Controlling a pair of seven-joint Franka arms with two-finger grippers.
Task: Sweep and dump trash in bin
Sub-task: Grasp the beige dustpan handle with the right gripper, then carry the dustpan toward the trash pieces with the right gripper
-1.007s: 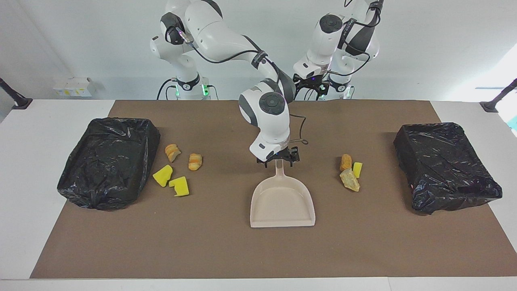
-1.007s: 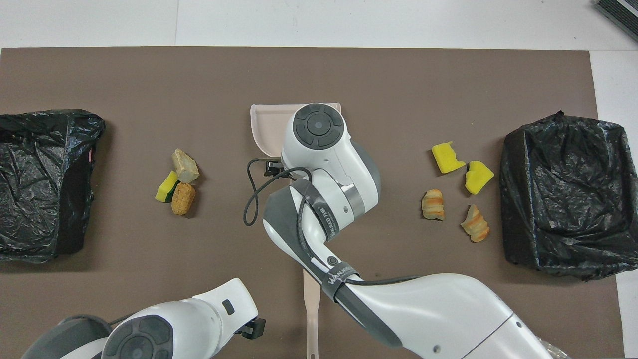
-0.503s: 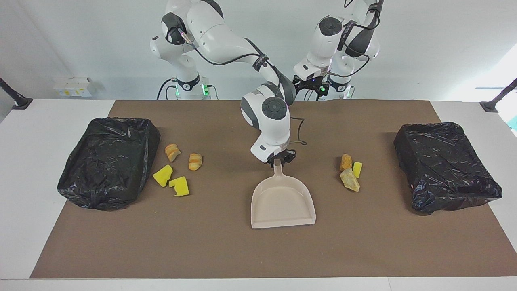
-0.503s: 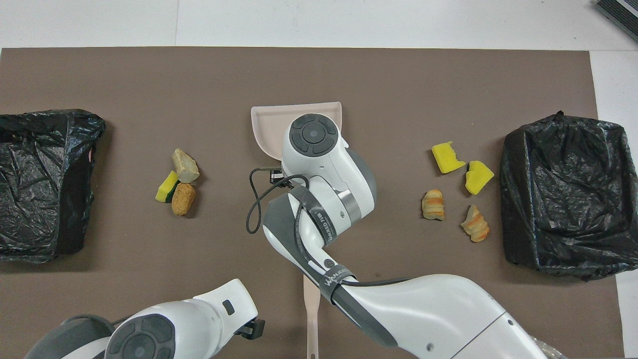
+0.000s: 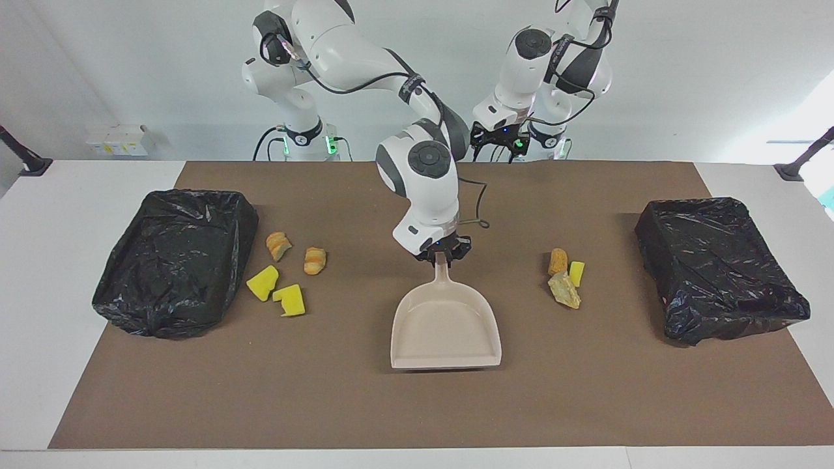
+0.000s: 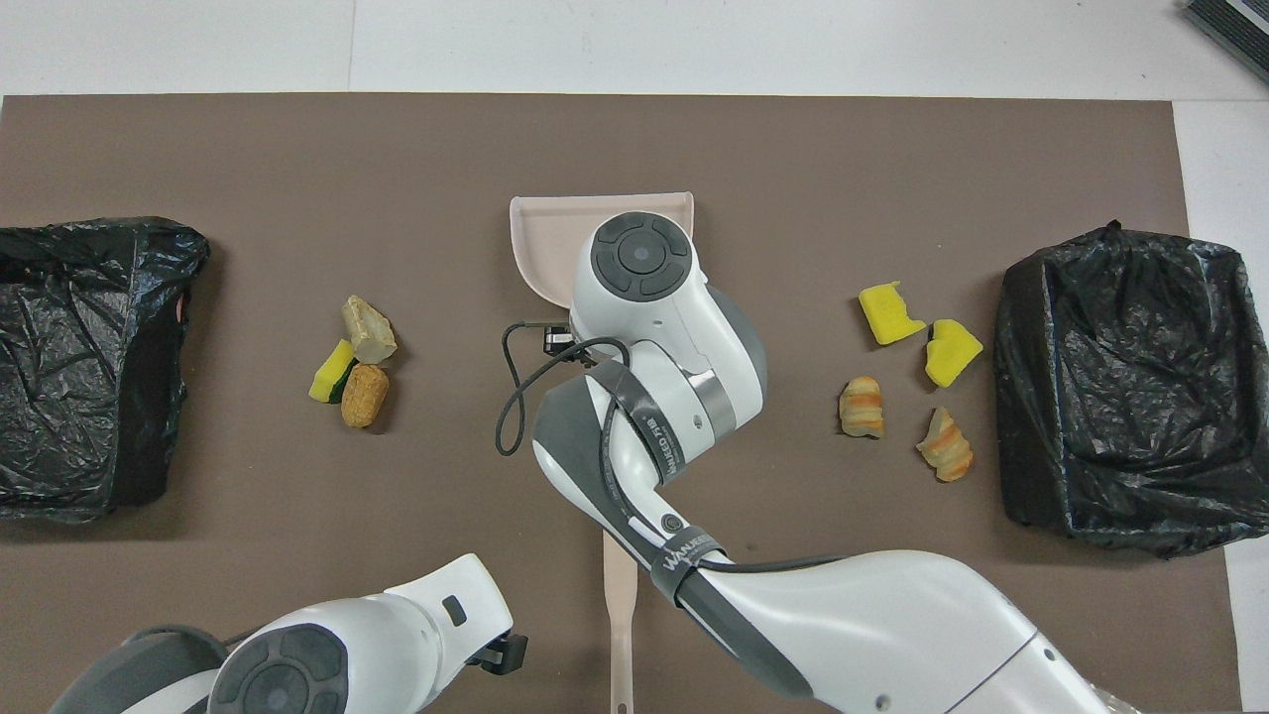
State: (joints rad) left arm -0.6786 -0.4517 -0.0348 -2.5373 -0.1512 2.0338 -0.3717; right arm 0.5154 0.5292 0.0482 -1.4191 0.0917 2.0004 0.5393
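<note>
Dustpan (image 5: 446, 322): we log right claw (image 5: 443, 254) clenched on its handle, long axis running away from robots; trash (image 5: 287, 280) lies beside dustpan toward right arm's end; left claw (image 5: 502, 140) released, waiting.

Saw a pale dustpan (image 6: 543, 236) mid-mat, half hidden under the right arm (image 6: 684, 397); yellow sponge wedges (image 6: 920, 332) and bread lumps (image 6: 861, 407) beside one black-bagged bin (image 6: 1125, 382); more trash (image 6: 357, 365) near the other bin (image 6: 84, 362)

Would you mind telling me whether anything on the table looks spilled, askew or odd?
Nothing is damaged; loose yellow sponge wedges and tan bread-like lumps lie scattered beside the black bag-lined bin, not in it.
</note>
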